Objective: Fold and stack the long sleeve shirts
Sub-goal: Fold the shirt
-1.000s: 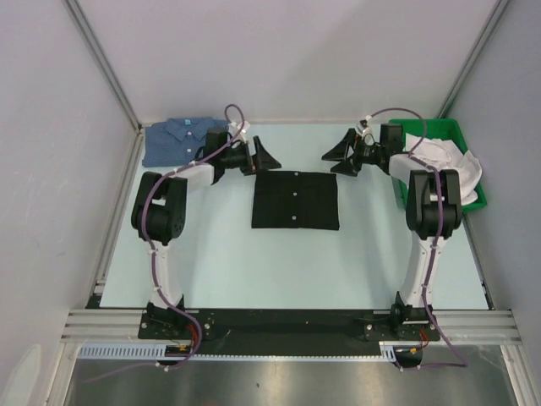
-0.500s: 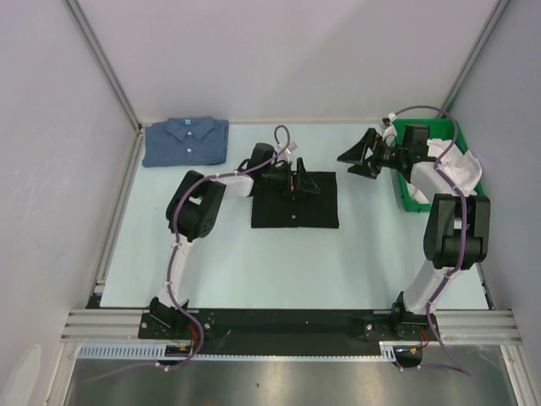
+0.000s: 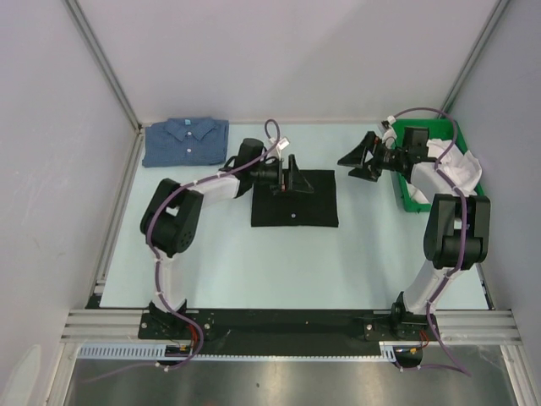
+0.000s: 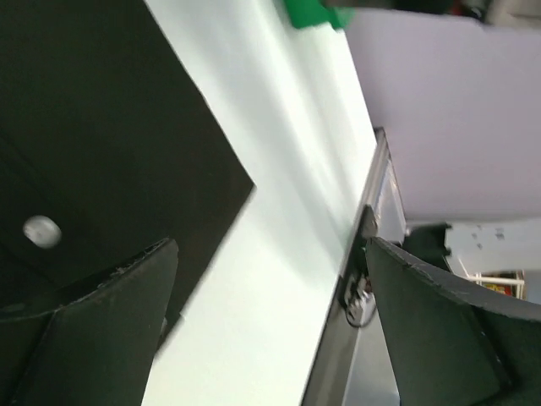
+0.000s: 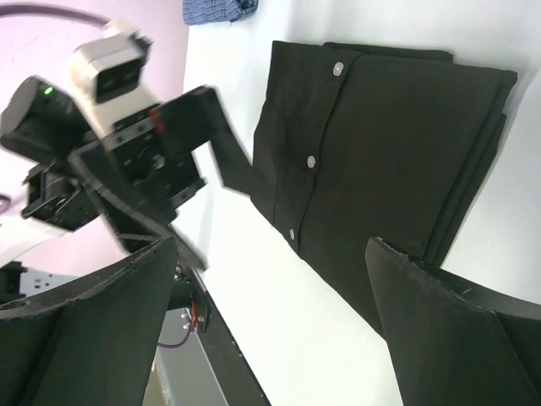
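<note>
The black long sleeve shirt (image 3: 294, 201) lies folded in a rectangle mid-table, pale buttons up. The blue shirt (image 3: 186, 140) lies folded at the far left corner. My left gripper (image 3: 297, 178) hovers open over the black shirt's far edge, holding nothing. In the left wrist view its fingers (image 4: 93, 330) straddle the black shirt's (image 4: 101, 127) corner and bare table. My right gripper (image 3: 353, 162) hangs open to the right of the black shirt, pointing left. The right wrist view shows the black shirt (image 5: 380, 144), the left gripper (image 5: 169, 161) and a bit of the blue shirt (image 5: 215, 8).
A green bin (image 3: 420, 128) with white cloth (image 3: 456, 165) in it stands at the far right, behind the right arm. Grey walls close in the table on three sides. A metal rail (image 3: 287, 321) runs along the near edge.
The left arm swung from beside the blue shirt to the black shirt's far edge. The right arm shifted right toward the bin, then held. Both grippers stayed open.
</note>
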Robot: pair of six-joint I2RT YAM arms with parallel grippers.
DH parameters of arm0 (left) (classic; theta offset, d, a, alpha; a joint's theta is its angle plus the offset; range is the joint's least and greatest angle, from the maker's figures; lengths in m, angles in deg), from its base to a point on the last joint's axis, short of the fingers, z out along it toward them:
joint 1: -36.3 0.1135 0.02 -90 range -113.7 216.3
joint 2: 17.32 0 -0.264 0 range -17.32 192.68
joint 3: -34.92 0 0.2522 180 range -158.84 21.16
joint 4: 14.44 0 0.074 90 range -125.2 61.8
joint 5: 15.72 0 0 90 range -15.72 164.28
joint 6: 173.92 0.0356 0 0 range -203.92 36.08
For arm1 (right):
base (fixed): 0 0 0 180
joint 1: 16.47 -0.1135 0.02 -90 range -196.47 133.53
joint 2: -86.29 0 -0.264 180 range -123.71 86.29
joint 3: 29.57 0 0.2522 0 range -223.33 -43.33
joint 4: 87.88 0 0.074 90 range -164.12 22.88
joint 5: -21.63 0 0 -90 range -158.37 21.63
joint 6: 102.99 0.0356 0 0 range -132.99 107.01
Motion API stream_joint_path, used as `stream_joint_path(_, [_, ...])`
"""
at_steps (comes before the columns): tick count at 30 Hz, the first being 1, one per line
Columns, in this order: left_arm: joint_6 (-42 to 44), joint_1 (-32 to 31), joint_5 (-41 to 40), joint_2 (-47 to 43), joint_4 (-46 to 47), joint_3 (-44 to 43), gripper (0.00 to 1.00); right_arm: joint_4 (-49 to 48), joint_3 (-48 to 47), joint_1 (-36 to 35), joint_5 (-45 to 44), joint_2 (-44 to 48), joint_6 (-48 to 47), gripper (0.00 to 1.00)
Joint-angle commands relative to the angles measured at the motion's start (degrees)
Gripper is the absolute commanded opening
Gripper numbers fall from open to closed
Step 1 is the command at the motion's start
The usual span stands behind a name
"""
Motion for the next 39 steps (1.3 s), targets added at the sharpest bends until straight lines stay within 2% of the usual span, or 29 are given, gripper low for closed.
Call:
stream_joint_path(1, [1.5, -0.4, 1.8, -1.7, 0.8, 6.8, 0.99, 0.0, 1.2, -0.5, 0.2, 1.9, -1.5, 1.00])
stream_joint_path(7, [-1.8, 1.5, -0.3, 6.7, 2.6, 9.1, 0.99, 2.9, 1.2, -2.8, -0.5, 0.5, -5.9, 1.00])
stream_joint_path(9, [-1.2, 2.0, 0.0, 6.3, 2.6, 9.0, 0.99, 4.4, 1.7, -3.3, -1.2, -0.2, -8.1, 1.00])
stream_joint_path(12, [4.1, 2.4, 0.9, 0.9, 0.4, 9.0, 0.99, 7.6, 2.6, -3.3, -2.5, -1.0, -11.6, 1.00])
stream_joint_path(14, [11.4, 3.2, 1.9, -5.9, -1.0, 10.3, 0.99, 10.1, 2.9, -3.3, -3.3, -1.1, -15.7, 1.00])
stream_joint_path(16, [20.3, 4.6, 1.4, -9.7, -8.6, 10.1, 1.00, 10.3, 2.9, -3.3, -6.2, -1.1, -17.4, 0.99])
stream_joint_path(18, [23.5, 8.5, -0.1, -12.0, -17.0, 9.4, 0.99, 10.9, 2.4, -3.3, -10.0, -1.6, -18.0, 0.95])
stream_joint_path(22, [27.2, 16.5, -1.3, -13.1, -22.9, 10.2, 0.98, 18.8, 0.7, -6.1, -13.5, -3.8, -22.5, 0.88])
stream_joint_path(25, [31.2, 18.4, -3.0, -14.0, -26.1, 10.1, 0.96, 23.1, 3.7, -6.7, -13.4, -4.1, -22.6, 0.80])
stream_joint_path(29, [34.4, 18.7, -3.8, -13.8, -28.6, 11.8, 0.93, 22.5, 9.4, -8.1, -13.6, -2.1, -20.5, 0.67])
stream_joint_path(33, [34.6, 19.0, -3.9, -14.7, -27.9, 14.8, 0.90, 19.3, 12.0, -8.9, -13.6, -3.7, -18.2, 0.63])
stream_joint_path(36, [34.9, 19.2, -4.3, -15.7, -27.6, 15.4, 0.90, 18.9, 11.5, -8.4, -13.9, -5.7, -19.1, 0.37])
stream_joint_path(37, [35.2, 19.5, -4.2, -16.2, -27.9, 15.2, 0.90, 20.9, 10.9, -8.2, -14.1, -6.3, -20.2, 0.15])
stream_joint_path(38, [35.8, 19.6, -4.3, -16.1, -28.3, 14.9, 0.90, 22.8, 8.7, -7.1, -14.9, -7.2, -21.9, 0.03])
stream_joint_path(39, [37.2, 19.6, -4.6, -16.2, -28.7, 14.6, 0.89, 25.0, 7.3, -6.6, -15.5, -8.0, -25.2, 0.00])
